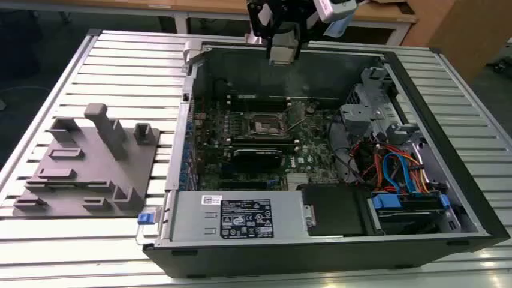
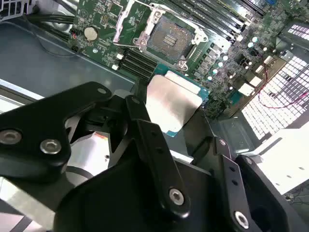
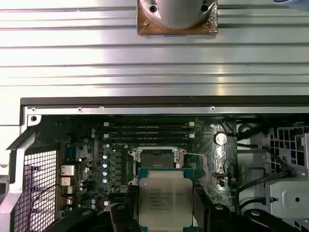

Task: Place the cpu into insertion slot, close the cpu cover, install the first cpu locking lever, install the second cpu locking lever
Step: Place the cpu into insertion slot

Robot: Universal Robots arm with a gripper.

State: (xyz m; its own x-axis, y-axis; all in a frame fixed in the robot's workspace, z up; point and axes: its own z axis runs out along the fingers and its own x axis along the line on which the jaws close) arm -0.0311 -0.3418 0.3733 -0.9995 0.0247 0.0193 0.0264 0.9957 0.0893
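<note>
My gripper (image 1: 284, 53) hangs high over the far wall of the open computer case, shut on the cpu (image 2: 172, 102). The chip is flat and square with a dull silver top and a green rim, and a black finger (image 2: 145, 125) presses on each side of it. In the first wrist view the cpu (image 3: 163, 197) sits just short of the insertion slot (image 3: 156, 157). That slot (image 1: 268, 124) lies bare in the green board, well below the gripper. Its dark contact field (image 2: 170, 39) is uncovered. The cpu cover (image 2: 127, 20) stands raised at one side of the slot.
The case's metal walls (image 1: 192, 90) ring the board. Memory slots (image 3: 147, 129) run beside the socket, and a coin battery (image 2: 89, 33) is nearby. Drive bays and coloured cables (image 1: 396, 171) fill the exterior view's right. A grey fixture block (image 1: 88, 168) lies on the slatted table at the left.
</note>
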